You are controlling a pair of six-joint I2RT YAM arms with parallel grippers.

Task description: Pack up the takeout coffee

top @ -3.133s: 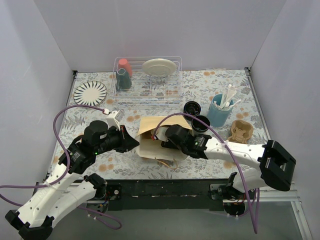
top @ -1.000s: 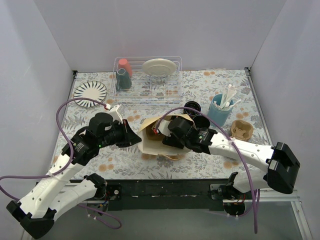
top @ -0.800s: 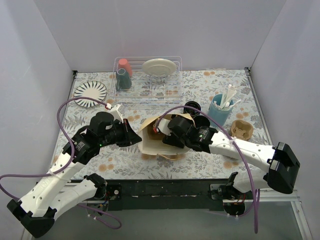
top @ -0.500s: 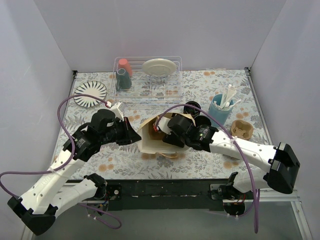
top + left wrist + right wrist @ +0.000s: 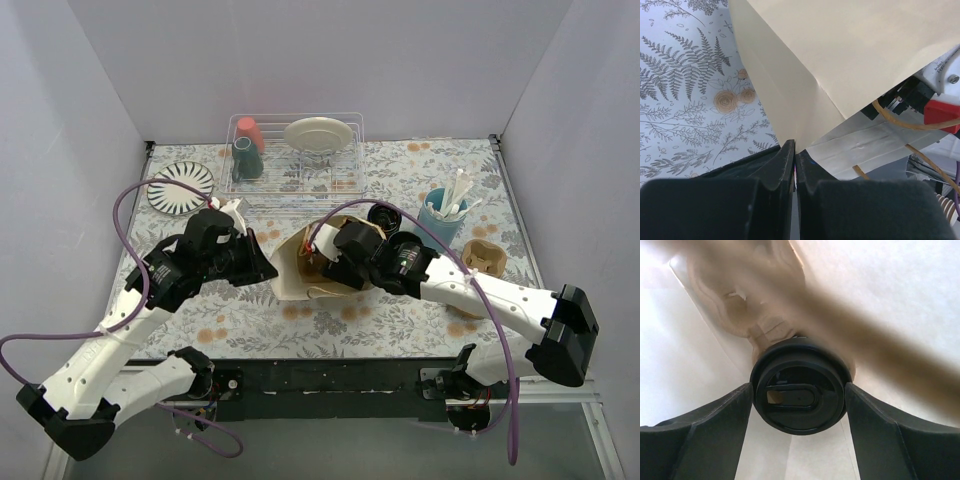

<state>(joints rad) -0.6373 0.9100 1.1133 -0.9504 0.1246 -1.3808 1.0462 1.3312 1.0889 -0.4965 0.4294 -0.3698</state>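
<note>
The brown paper bag (image 5: pixel 300 262) is tilted up at the table's middle, its mouth to the right. My left gripper (image 5: pixel 268 270) is shut on the bag's left edge; the left wrist view shows the jaws (image 5: pixel 794 150) pinching the paper (image 5: pixel 840 50). My right gripper (image 5: pixel 322 262) reaches into the bag. In the right wrist view its fingers (image 5: pixel 705 430) press both sides of a black lidded cup (image 5: pixel 798 399) inside the bag. Another black cup (image 5: pixel 383 213) stands behind my right arm.
A wire dish rack (image 5: pixel 340 185) at the back holds a red tumbler (image 5: pixel 249 132), a teal tumbler (image 5: pixel 245 160) and a plate (image 5: pixel 318 133). A striped plate (image 5: pixel 178 184) lies at the back left. A light-blue cup of white sticks (image 5: pixel 438 225) and a brown cup carrier (image 5: pixel 484 256) stand right.
The bag has been lifted a little more and has shifted toward the back. Both grippers have moved back and up with it, keeping their holds.
</note>
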